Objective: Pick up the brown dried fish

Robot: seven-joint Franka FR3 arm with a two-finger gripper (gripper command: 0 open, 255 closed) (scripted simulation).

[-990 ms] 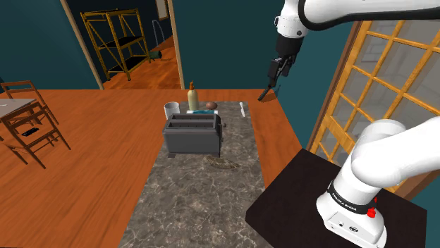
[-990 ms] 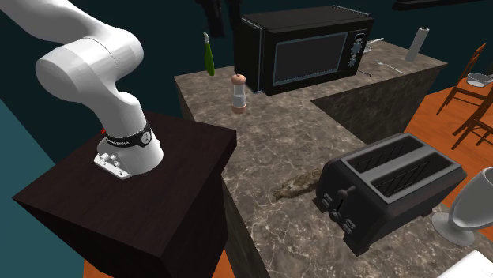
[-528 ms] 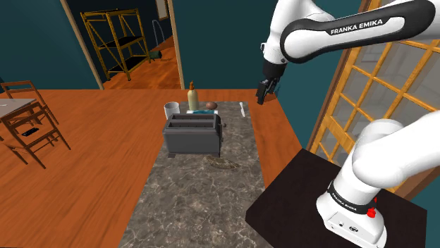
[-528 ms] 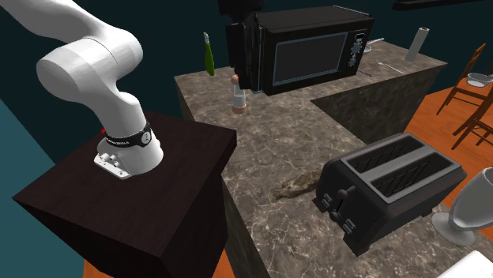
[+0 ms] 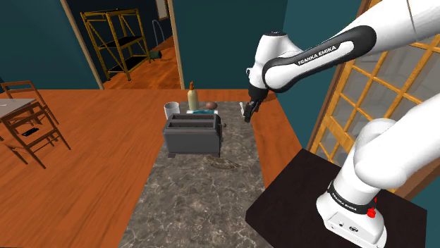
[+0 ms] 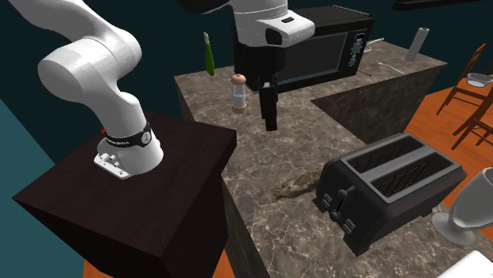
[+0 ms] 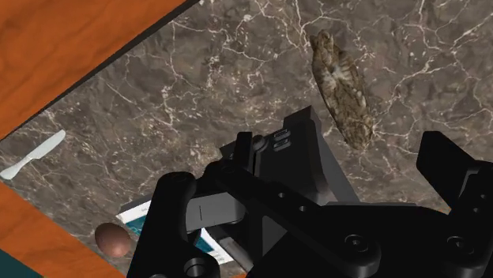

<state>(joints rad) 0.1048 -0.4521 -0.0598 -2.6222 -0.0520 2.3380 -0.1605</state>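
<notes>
The brown dried fish (image 6: pixel 299 186) lies flat on the marbled worktop (image 6: pixel 261 158), just beside the lever end of the dark toaster (image 6: pixel 391 185). The claw (image 6: pixel 270 120) hangs in the air, well apart from the toaster, its fingers spread and empty. Beyond the toaster's far end stand a glass (image 6: pixel 468 207) and a bottle (image 5: pixel 192 97).

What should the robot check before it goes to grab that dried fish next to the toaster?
1. Dried fish in plain sight on the countertop: ok.
2. End effector open and empty: ok.
3. End effector above the fish: not ok; it hangs high, off toward the knife.
4. Fish clear of the toaster: cannot tell; they lie very close.
5. Nothing lying on top of the fish: ok.
</notes>
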